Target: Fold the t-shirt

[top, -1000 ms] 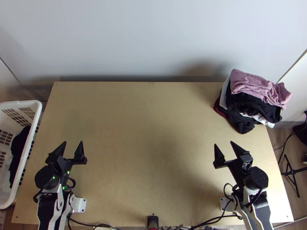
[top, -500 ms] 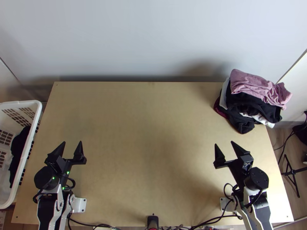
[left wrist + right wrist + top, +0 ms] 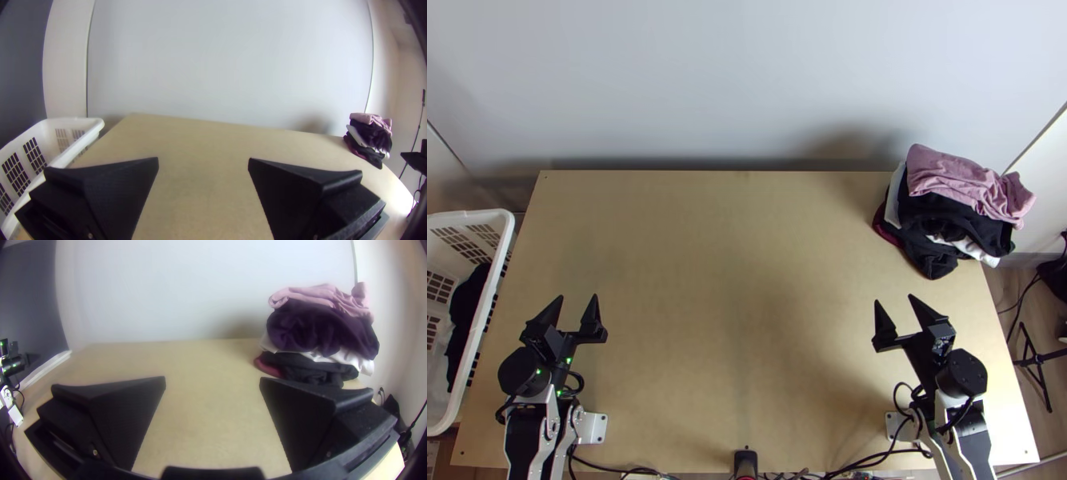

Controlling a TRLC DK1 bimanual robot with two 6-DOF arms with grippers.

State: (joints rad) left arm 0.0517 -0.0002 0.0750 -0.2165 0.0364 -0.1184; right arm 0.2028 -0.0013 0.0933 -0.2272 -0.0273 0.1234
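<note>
Left hand and right hand are spread wide, nothing gripped. Dark cloth in the basket by the worktop's left edge is presumed to be the t-shirt; light and limp, it is best pinched at a hem corner.

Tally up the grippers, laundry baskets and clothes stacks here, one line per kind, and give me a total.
Grippers: 2 (left gripper, right gripper)
Laundry basket: 1
Clothes stack: 1
Total: 4
</note>
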